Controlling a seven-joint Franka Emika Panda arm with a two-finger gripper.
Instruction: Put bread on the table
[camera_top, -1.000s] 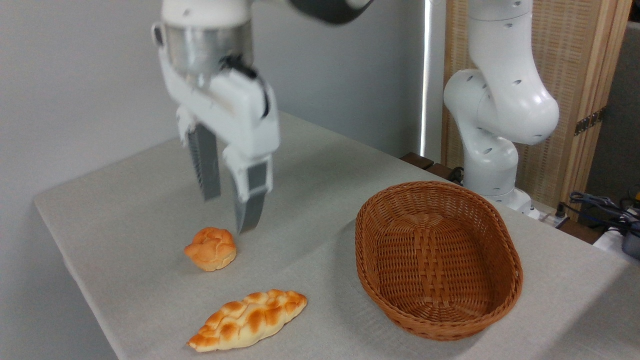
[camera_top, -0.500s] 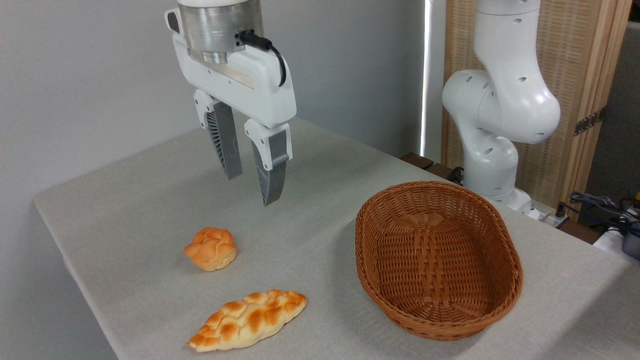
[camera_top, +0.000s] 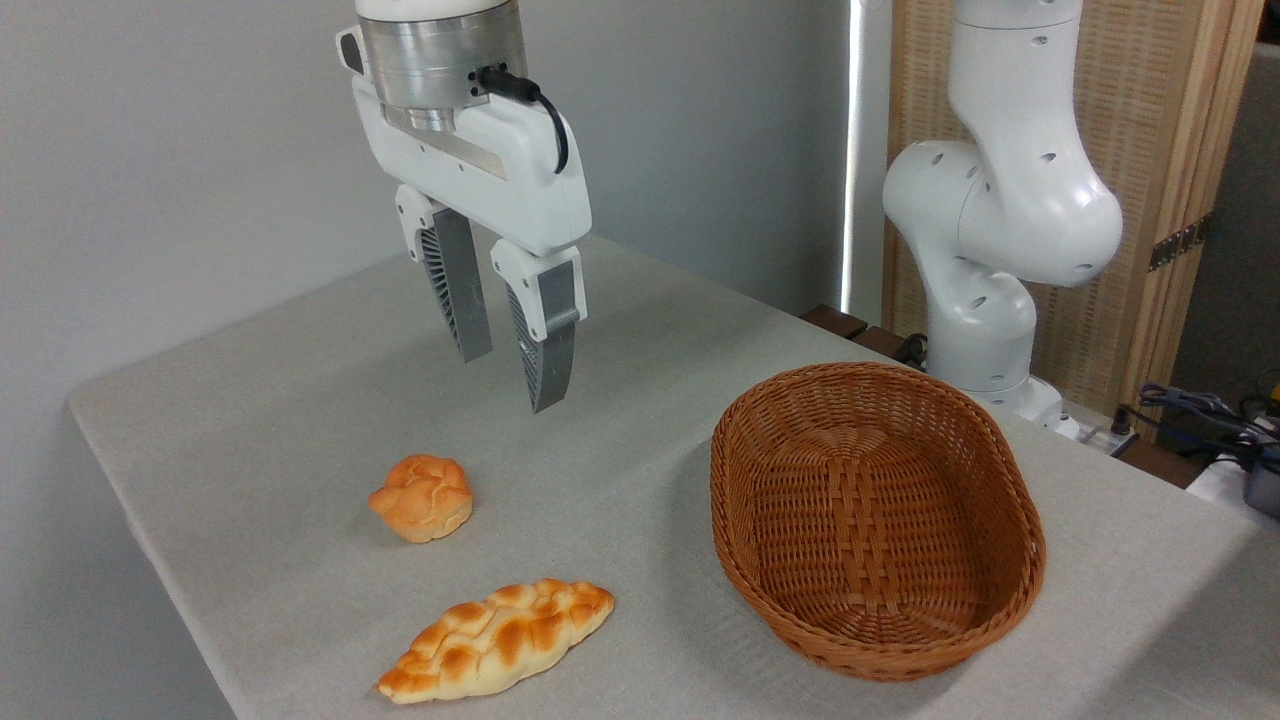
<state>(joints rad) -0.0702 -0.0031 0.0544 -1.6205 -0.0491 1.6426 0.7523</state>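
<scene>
The bread (camera_top: 495, 640), a long braided loaf with golden-brown patches, lies flat on the grey cloth table (camera_top: 620, 430) near its front edge. My gripper (camera_top: 512, 382) hangs well above the table, behind and above the loaf, its two grey ribbed fingers (camera_top: 545, 345) pointing down with a wide gap between them. It is open and nothing is between the fingers.
A small round orange-brown bun (camera_top: 422, 497) sits on the cloth just behind the loaf, below and left of the gripper. An oval wicker basket (camera_top: 875, 515) with nothing in it stands at the right. The arm's white base (camera_top: 990, 240) rises behind the basket.
The gripper has moved back and shifted slightly right, away from the bun, at the same height. Over the last half second it barely moved. Both breads and the basket stayed put.
</scene>
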